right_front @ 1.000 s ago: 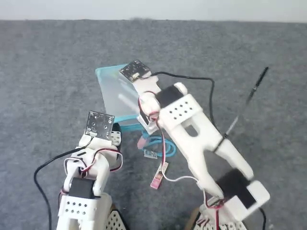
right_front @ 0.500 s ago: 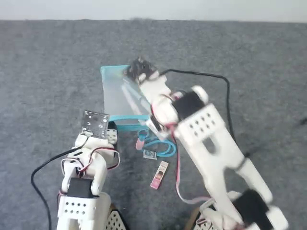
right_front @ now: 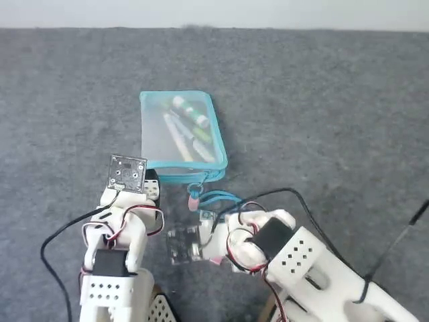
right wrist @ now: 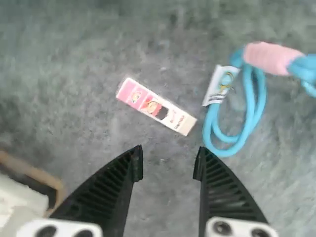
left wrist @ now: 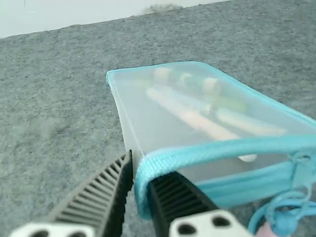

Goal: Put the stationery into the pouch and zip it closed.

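Grey carpet [right_front: 335, 100], pale wall [right_front: 214, 12] behind

One zip pouch [right_front: 157, 134] holding what look like four pens [right_front: 181, 137], one small pink box [right wrist: 155, 107], one blue cord loop [right wrist: 258, 101] and one white tag [right wrist: 217, 86].

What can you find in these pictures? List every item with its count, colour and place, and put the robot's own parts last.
pouch: one, clear with teal edging, middle of the table
pens: at least three, white and green, inside the pouch
cord: one, teal loop with a pink sleeve, on the table at the pouch's near edge
label: one, white, on the cord
small box: one, pink and white, flat on the table beside the cord
table: one, grey, fabric-like top
left gripper: one, black, shut on the pouch's near corner
right gripper: one, black, open above the small box
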